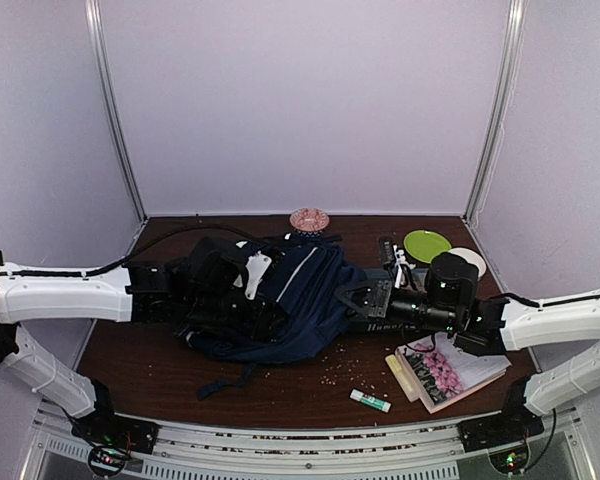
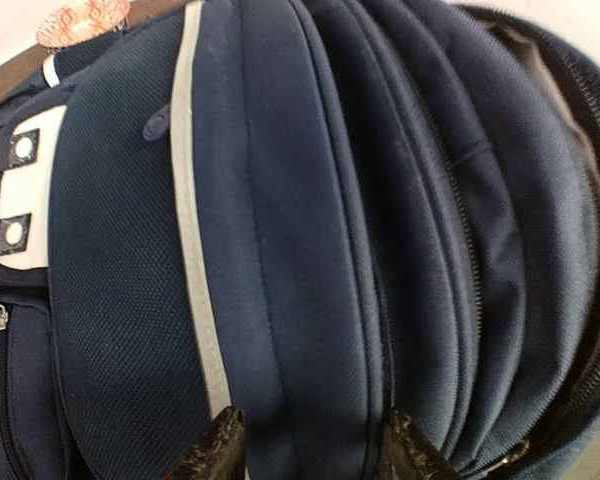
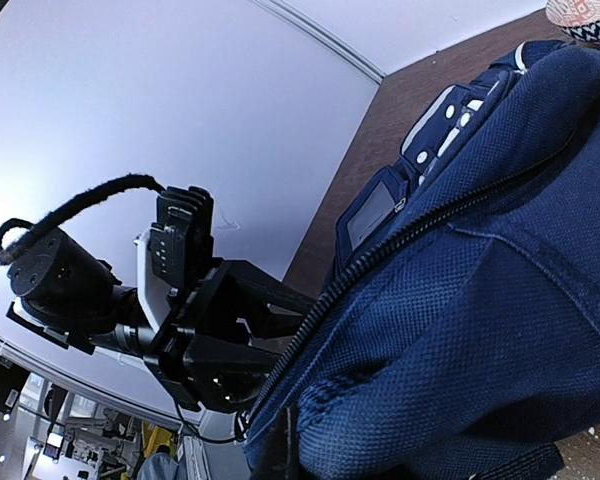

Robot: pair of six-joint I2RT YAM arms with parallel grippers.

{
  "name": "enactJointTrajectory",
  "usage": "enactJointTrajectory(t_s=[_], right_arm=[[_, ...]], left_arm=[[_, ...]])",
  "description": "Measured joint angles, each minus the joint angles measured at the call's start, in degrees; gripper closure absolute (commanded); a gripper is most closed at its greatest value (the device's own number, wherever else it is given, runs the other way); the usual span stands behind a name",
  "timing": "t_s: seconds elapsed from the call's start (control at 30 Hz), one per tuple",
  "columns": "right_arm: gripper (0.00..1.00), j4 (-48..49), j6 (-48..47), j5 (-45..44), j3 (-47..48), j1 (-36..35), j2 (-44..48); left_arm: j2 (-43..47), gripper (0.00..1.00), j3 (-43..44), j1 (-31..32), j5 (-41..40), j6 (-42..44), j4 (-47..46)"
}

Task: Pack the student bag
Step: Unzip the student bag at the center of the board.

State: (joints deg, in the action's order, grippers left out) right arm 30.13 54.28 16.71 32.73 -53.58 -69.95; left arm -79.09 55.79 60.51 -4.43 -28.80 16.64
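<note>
**Student bag held from both sides, mid-table**

Top view: the student bag (image 1: 305, 290) lies slumped at mid-table, with its white buckle patches toward the left and dark straps trailing to the near edge. The left gripper (image 1: 260, 310) is on its left side and the right gripper (image 1: 345, 298) is at its right edge (the arms reach in from opposite sides). Behind the bag sits a pink patterned dish (image 1: 309, 218). To the right are a green plate (image 1: 427, 244) and a white plate (image 1: 470, 260). Nearer on the right lie a floral notebook (image 1: 445, 372) and a glue stick (image 1: 370, 401).

Left wrist view: the fingers (image 2: 215, 448) stand wide apart. A thick padded fold of the bag fills the gap and the fabric lies against both of them, so this is a wide grip on that fold. A pale stripe runs just left of it.

Right wrist view: the jaws are closed and mostly hidden. The navy fabric puckers right at them and seems to be pinched (exact contact not visible). The bag fills the right half of the view, and the left gripper shows beyond it.
</note>
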Motion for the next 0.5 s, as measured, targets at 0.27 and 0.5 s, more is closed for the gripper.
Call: enactJointTrajectory(t_s=[0.27, 0.5], right_arm=[[1.00, -1.3, -0.4, 0.0, -0.1, 0.5, 0.0], [1.00, -3.3, -1.4, -0.3, -0.3, 1.1, 0.6]], left_arm=[[-6.2, 0.47, 4.8, 0.7, -0.8, 0.0, 4.5], [-7.3, 1.00, 7.6, 1.5, -3.2, 0.6, 7.5]])
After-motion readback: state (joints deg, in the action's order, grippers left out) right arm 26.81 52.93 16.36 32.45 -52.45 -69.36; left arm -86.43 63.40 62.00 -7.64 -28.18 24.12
